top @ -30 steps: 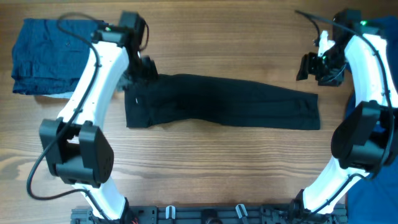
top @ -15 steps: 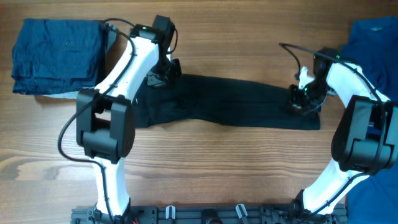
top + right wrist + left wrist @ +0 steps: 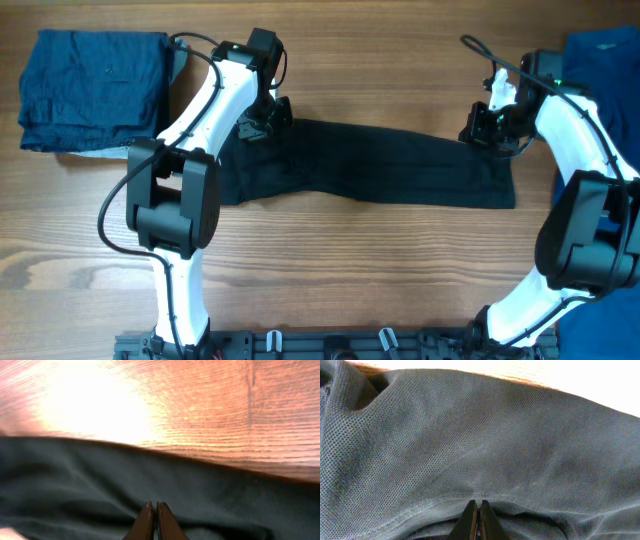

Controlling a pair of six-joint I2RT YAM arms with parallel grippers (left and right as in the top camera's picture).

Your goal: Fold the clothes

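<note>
Black fabric shirt lies flat on the brown wood-grain desk. It is folded into a long strip running left to right across the centre, slightly wider at its left end.

Left gripper sits at the strip's far left edge. In the wrist view its jaws are clenched tip to tip, with a crease of the black mesh weave gathered into them.

Right gripper sits at the far right corner of the strip. In its wrist view the jaws are pressed together on the dark cloth, just inside the cloth edge, with bare desk beyond.

Stack of dark blue folded garments rests at the far left corner of the desk, apart from the shirt. Royal blue garment lies at the right edge.
</note>
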